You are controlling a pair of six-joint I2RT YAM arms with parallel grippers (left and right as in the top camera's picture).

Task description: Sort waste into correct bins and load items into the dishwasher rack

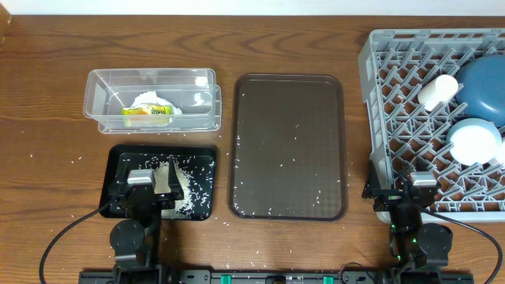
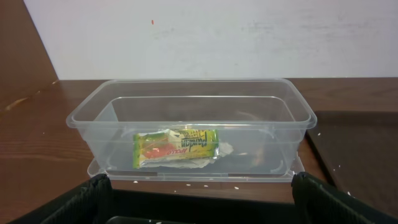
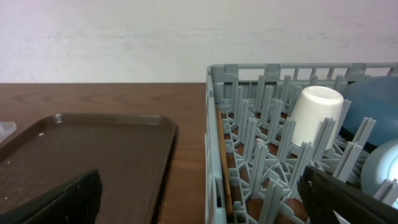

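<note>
Sorting looks nearly done, my read; leftover grains = step in hand. Next prob. needs low scraping pass toward black tray.

- Left gripper (image 2: 200, 198): fingers spread wide, empty. Right gripper (image 3: 205, 199): same.
- 1 rack (image 1: 394, 47), far right.
- 1 brown tray (image 1: 288, 118), centre, stray grains on it.
- 1 clear tub (image 1: 102, 87).
- 1 black tray (image 1: 118, 158) w/ rice (image 1: 185, 185) pile.
- In rack: 1 plate (image 1: 483, 75), 1 bowl (image 1: 475, 142), 1 white cup (image 1: 438, 91). Pink cup not seen.
- In tub: 1 tissue (image 1: 154, 100), 1 wrapper (image 1: 146, 111).

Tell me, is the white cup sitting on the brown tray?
No, the white cup lies in the grey rack, beside the dark blue plate.
</note>
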